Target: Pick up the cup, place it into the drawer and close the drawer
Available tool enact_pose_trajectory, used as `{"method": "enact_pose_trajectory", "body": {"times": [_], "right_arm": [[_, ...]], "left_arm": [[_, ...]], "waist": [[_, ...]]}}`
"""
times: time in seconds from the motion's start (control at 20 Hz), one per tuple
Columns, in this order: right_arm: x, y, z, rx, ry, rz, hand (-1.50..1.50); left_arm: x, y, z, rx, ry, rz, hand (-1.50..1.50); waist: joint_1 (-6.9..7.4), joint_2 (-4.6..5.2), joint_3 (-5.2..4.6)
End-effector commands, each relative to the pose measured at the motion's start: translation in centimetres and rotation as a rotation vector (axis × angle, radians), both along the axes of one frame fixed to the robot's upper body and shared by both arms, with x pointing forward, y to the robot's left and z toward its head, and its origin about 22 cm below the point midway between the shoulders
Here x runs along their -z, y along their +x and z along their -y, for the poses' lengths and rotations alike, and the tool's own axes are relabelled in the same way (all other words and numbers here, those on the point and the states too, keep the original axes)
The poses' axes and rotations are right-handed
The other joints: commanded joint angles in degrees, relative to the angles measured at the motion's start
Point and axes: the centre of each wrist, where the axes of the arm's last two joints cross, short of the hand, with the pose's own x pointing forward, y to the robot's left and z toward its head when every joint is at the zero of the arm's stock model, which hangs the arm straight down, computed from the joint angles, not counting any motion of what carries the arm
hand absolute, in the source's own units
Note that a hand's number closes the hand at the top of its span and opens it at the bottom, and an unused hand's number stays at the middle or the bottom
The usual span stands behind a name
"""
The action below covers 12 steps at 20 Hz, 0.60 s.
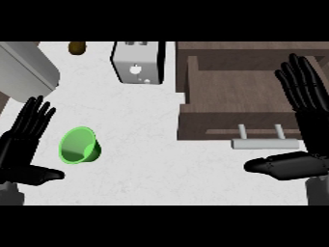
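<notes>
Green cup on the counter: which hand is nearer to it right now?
Left. The left hand is open just beside the green cup, on its left, not touching. The right hand is open far across the counter, over the open drawer and near its handle.

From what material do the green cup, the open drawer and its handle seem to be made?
The cup looks like glossy, slightly see-through green plastic: its rim is brighter than its inside. The drawer looks like matte brown wood, with faint grain lines on its walls and bottom. The handle looks like pale grey metal or painted plastic; its plain, even surface leaves this open.
</notes>
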Motion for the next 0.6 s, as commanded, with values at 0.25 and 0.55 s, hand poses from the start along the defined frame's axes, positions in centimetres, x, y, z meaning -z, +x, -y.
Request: {"method": "enact_pose_trajectory", "body": {"times": [0.25,0.55], "right_arm": [[-1.6,0.1,1.6,0.023,0.011,0.031,-1.5],[0.0,0.5,1.5,0.001,0.009,0.018,-1.5]], "left_arm": [[5.8,0.0,-2.2,-0.068,0.058,-0.084,-1.5],[9.5,-0.6,-3.8,-0.074,0.056,-0.117,-1.5]], "waist": [[-0.15,-0.04,-0.01],[-0.25,0.03,-0.03]]}}
